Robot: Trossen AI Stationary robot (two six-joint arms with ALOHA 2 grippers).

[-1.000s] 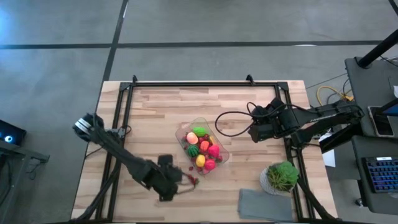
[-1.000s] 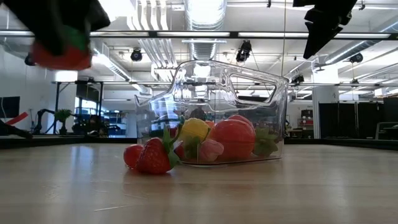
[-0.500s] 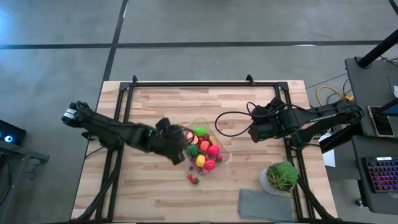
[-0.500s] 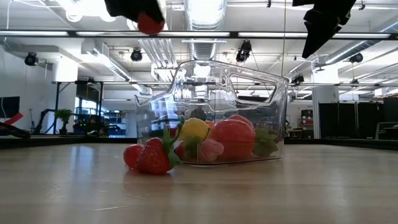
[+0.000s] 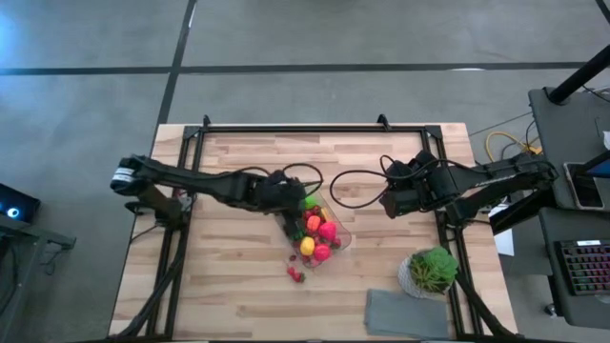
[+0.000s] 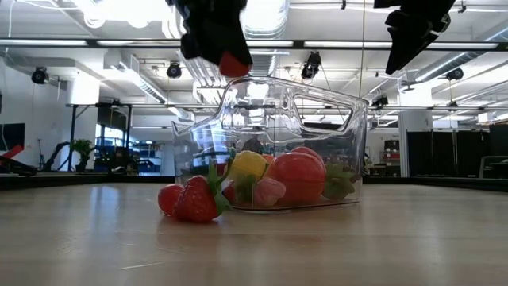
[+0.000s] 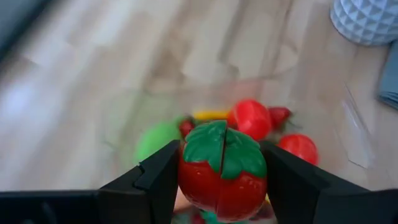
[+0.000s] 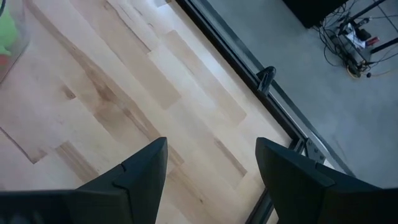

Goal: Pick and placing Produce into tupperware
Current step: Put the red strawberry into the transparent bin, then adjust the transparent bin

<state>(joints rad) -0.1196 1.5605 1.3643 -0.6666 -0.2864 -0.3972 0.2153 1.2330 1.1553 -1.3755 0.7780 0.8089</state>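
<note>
Left claw [image 7: 222,177] is clamped on 1 red tomato [image 7: 222,171] and hangs directly above the far left end of the tupperware [image 6: 270,143], so release is straight down. Right claw [image 8: 211,168], jaws apart and empty, waits well off to the side. 2 strawberries [image 6: 190,199] lie on the wooden tabletop [image 5: 238,276] just beside the tub; an open workshop lies beyond.

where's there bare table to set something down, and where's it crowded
Bare wood lies between the tupperware and the table's left edge, and along the far side by the black frame rail. Crowded: the near right corner, with potted plant and grey cloth, and loose strawberries beside the tub.
</note>
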